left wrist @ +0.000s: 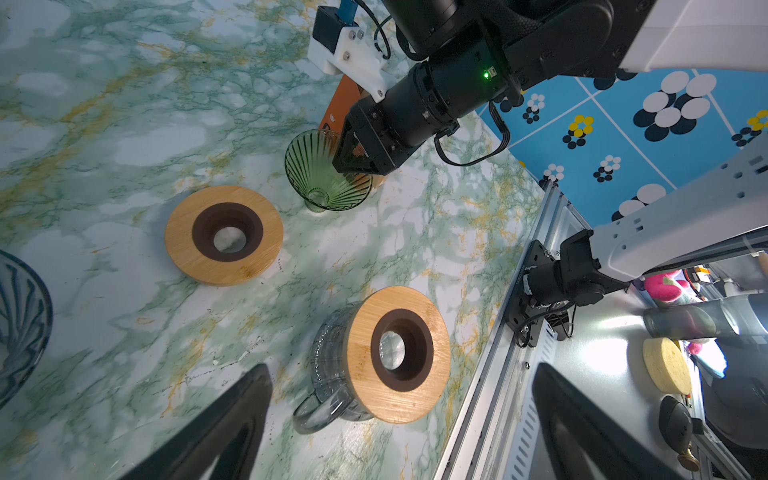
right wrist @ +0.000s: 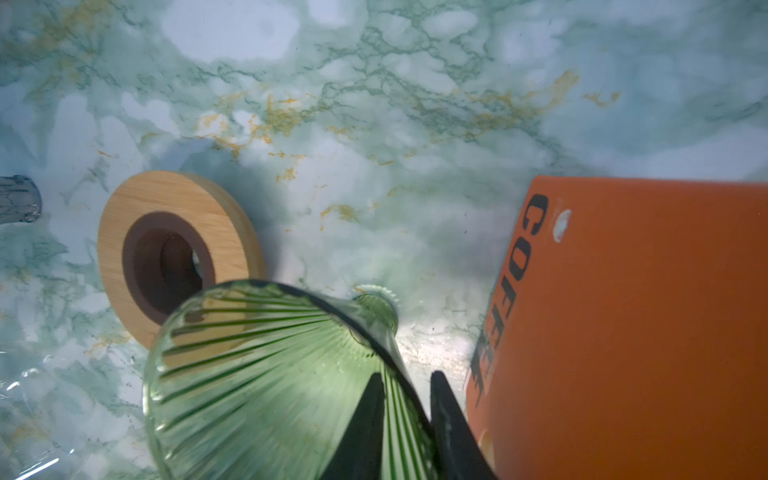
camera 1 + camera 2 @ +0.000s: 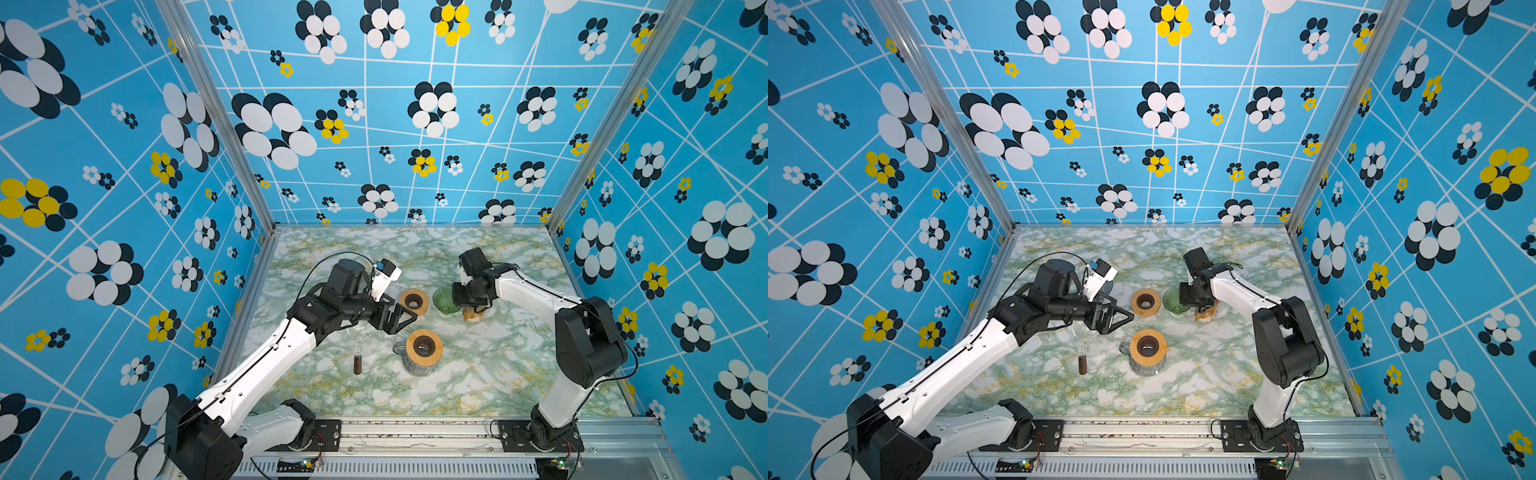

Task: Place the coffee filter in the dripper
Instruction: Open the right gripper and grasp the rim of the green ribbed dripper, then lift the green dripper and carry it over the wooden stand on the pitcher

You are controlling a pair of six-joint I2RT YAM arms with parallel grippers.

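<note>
On the near rail point(image 3: 415, 436): both arm bases are mounted, one at the left and one at the right.
Table point(image 3: 478, 386): a green-and-white marbled top is seen beyond the rail.
Glass carafe point(image 3: 417, 370): stood near the middle, its handle turned left; a wooden ring point(image 3: 409, 351) with a dark insert is seated on its mouth.
Handled glass piece point(image 3: 357, 365): laid left of the carafe with its brown handle toward the near side, partly covered by the left arm.
Left gripper point(image 3: 402, 321): held above the table, just far-left of the carafe; its jaws are spread wide and nothing is between them.
Loose wooden ring point(image 3: 422, 308): laid flat on the table, just right of the left gripper and just left of the dripper.
Green glass dripper point(image 3: 442, 299): upright, its mouth facing up and its narrow foot down at the table.
Right gripper point(image 2: 406, 374): positioned over the dripper's right side; its fingers point(image 2: 449, 419) are close together astride the glass wall, one seen through the glass. Whether the wall is pinched cannot be told.
Orange box point(image 2: 623, 311): lettered COFFEE, stood just right of the dripper, partly under the right gripper in both top views.
</note>
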